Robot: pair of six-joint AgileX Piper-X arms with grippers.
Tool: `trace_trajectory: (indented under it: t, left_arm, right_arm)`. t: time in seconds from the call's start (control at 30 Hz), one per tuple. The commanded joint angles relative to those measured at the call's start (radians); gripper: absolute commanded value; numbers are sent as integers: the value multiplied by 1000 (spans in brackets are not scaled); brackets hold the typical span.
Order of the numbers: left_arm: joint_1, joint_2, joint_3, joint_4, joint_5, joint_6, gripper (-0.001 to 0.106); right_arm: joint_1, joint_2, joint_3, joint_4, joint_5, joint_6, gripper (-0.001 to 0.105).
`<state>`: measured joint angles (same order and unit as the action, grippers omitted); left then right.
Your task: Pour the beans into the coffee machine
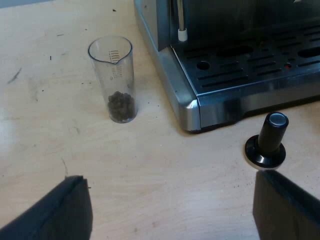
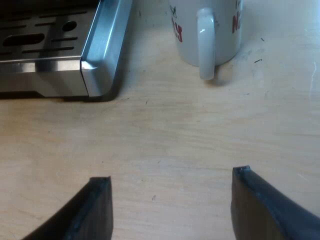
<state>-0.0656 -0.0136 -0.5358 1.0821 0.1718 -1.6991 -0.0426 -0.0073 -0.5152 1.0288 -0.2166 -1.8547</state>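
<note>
A clear measuring glass (image 1: 114,80) with dark coffee beans at its bottom stands upright on the wooden table, beside a corner of the espresso machine (image 1: 230,70). My left gripper (image 1: 172,210) is open above the table, well short of the glass, with nothing between its fingers. A tamper with a black knob (image 1: 267,142) stands by the machine's drip tray, close to one left finger. My right gripper (image 2: 172,205) is open over bare wood, near the machine's other corner (image 2: 97,60), holding nothing.
A white mug (image 2: 207,32) with red lettering stands beyond the right gripper, its handle turned toward it. The machine's steam wand (image 1: 181,22) hangs over the slotted drip tray. Light wooden tabletop lies between the grippers and these things.
</note>
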Motion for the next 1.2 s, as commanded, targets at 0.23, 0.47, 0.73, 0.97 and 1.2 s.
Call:
trace_trajectory:
  t: [0.23,0.47,0.73,0.97,1.2]
  left_arm:
    - [2,-38,-69,-12,-16,-4,69]
    - [2,-11,-134,-31,-70,-4,69]
    - [2,98,-140,-119,-70,-4,69]
    - [2,218,-140,-174,-70,-4,85]
    - [2,292,-134,-222,-70,-4,85]
  right_arm:
    - [-4,-40,-76,-7,-4,-4,54]
    - [44,31,-194,-7,-57,-4,54]
    - [164,198,-312,-53,-150,-10,54]
    - [240,286,-351,-173,-263,-32,54]
    - [357,415,-351,-321,-375,-64,54]
